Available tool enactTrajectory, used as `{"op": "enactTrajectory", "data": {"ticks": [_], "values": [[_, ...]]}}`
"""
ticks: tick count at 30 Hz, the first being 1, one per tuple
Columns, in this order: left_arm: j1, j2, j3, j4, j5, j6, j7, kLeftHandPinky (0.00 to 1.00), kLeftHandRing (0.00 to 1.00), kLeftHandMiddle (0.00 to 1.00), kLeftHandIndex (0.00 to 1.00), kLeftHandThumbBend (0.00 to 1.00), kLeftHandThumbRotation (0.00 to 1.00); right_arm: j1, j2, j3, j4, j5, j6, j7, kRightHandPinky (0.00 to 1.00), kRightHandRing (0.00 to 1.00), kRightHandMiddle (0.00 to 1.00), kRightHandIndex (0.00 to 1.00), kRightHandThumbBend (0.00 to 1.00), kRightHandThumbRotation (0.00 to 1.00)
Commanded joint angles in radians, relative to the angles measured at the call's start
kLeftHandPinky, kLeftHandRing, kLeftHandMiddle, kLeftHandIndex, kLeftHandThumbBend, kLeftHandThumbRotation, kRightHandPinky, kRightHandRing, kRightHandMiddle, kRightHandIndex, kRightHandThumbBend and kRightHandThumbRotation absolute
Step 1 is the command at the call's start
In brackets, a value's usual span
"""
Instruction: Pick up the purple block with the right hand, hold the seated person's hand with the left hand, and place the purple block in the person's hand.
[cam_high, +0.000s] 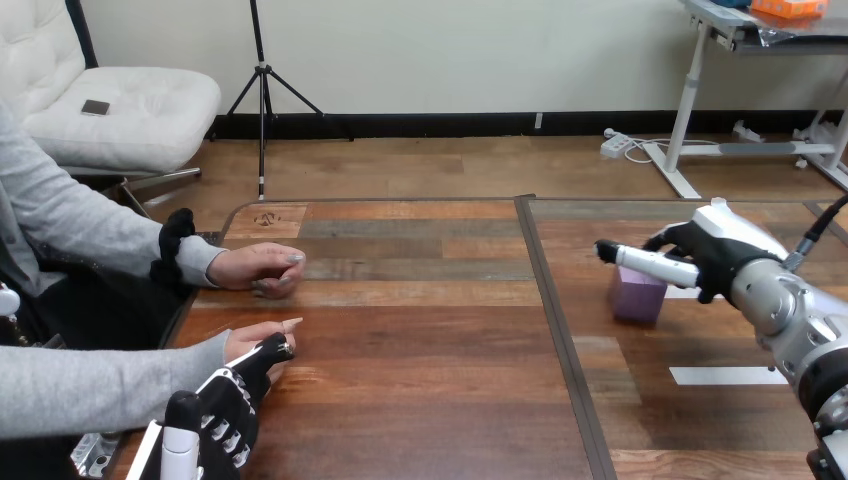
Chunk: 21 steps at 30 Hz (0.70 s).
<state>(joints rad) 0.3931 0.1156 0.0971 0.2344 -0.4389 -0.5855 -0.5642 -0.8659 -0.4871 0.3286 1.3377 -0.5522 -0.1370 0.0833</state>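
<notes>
One purple block (636, 296) sits on the right half of the wooden table (420, 400). The robot's right hand (712, 252) is at it, its fingers (645, 263) stretched nearly straight across the block's top and not closed on it. The person's two hands rest at the table's left side. The farther hand (258, 268) is loosely fisted and lies alone. The nearer hand (250, 340) is touched by the robot's left hand (228, 405); whether that hand grips it cannot be told.
</notes>
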Motion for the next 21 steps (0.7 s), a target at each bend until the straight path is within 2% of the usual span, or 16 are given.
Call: {"op": "enactTrajectory", "data": {"ticks": [1, 10, 21], "values": [[-0.039, -0.024, 0.002, -0.035, 0.009, -0.019, 0.004, 1.0, 0.97, 0.9, 0.73, 0.82, 1.0, 0.041, 0.018, 0.02, -0.001, -0.008, -0.022, 0.023, 0.68, 0.77, 0.82, 0.86, 0.88, 1.0], [-0.042, -0.033, -0.001, -0.036, -0.006, -0.018, 0.0, 1.0, 0.98, 0.89, 0.71, 0.81, 1.0, 0.043, 0.0, 0.023, -0.008, -0.003, -0.077, 0.025, 0.67, 0.77, 0.82, 0.86, 0.88, 1.0], [-0.043, -0.031, -0.001, -0.035, 0.003, -0.018, 0.006, 1.0, 0.98, 0.89, 0.71, 0.82, 1.0, 0.039, -0.015, 0.014, -0.014, 0.008, -0.11, 0.041, 0.64, 0.74, 0.81, 0.86, 0.89, 1.0]]}}
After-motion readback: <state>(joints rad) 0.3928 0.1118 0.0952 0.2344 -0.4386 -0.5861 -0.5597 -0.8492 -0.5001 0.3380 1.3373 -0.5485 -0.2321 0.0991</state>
